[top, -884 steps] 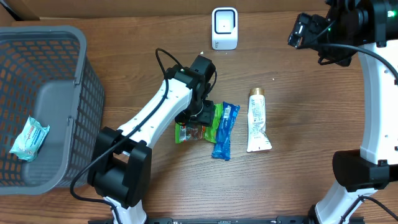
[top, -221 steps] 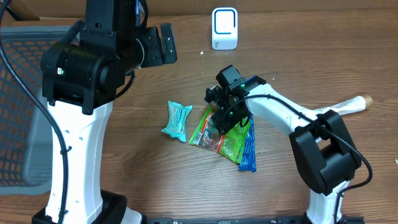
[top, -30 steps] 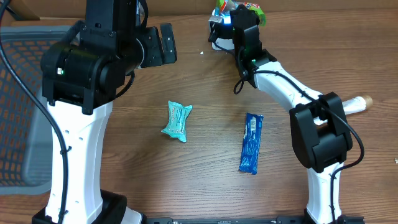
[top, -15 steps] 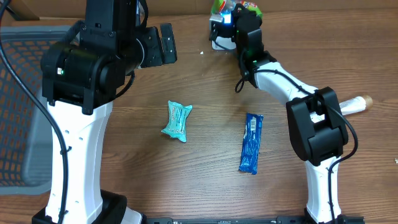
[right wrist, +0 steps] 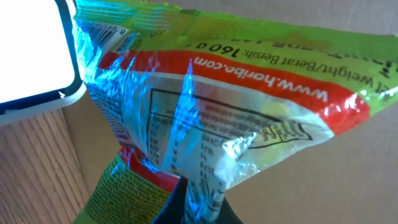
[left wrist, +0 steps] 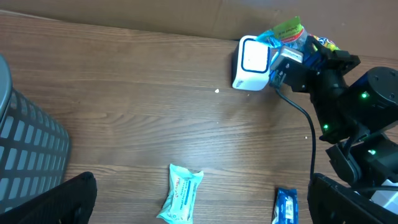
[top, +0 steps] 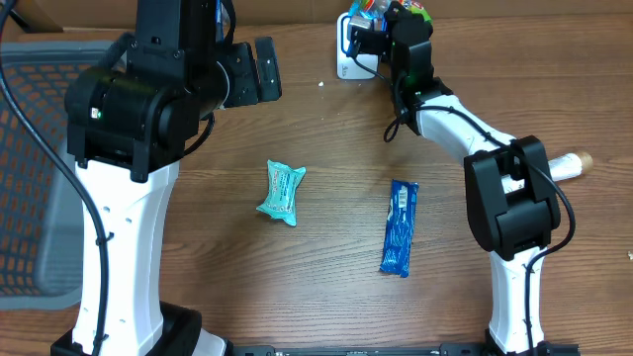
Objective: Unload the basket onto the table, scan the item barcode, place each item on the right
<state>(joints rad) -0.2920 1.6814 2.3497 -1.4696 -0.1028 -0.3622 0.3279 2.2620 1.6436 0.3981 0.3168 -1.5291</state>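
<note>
Pinching the green candy bag (right wrist: 217, 118) by its bottom edge, the right pincer (right wrist: 194, 202) is holding it beside the white scanner (top: 344, 47), top centre of frame; the left pincer (top: 252, 71) is hanging spread.

You have the white box-shaped scanner (top: 347, 47) at the far edge of the wooden table (top: 475, 297). The green-and-red plastic candy bag (right wrist: 205, 112) hangs just beside it on the right, clear of the table. Near the middle lies the teal foil packet (top: 282, 192), and the blue wrapped bar (top: 400, 226) lies well apart to its right. The grey mesh basket (left wrist: 28, 155) stands at the left edge and the cream tube (top: 569, 161) lies at the right edge.
</note>
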